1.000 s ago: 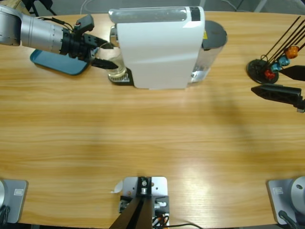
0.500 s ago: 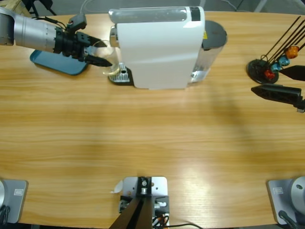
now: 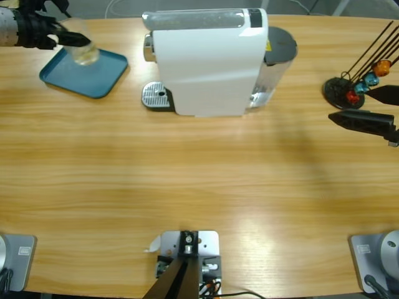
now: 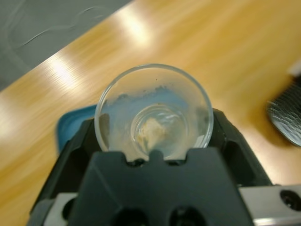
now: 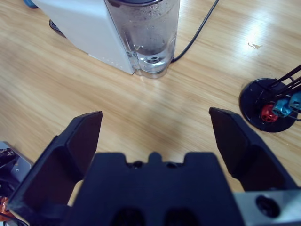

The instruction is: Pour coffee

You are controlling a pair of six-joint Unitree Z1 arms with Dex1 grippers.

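Gripping a clear glass [image 4: 154, 113] with pale dregs, the left pincer [image 3: 62, 37] hangs over the blue tray [image 3: 93, 84].

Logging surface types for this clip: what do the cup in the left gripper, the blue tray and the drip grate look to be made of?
Cup: clear glass or hard plastic; the tray shows through its wall. Blue tray: likely matte plastic, uniform teal with rounded corners. Drip grate: looks like bright metal, silvery and perforated. The left gripper holds the cup over the tray.
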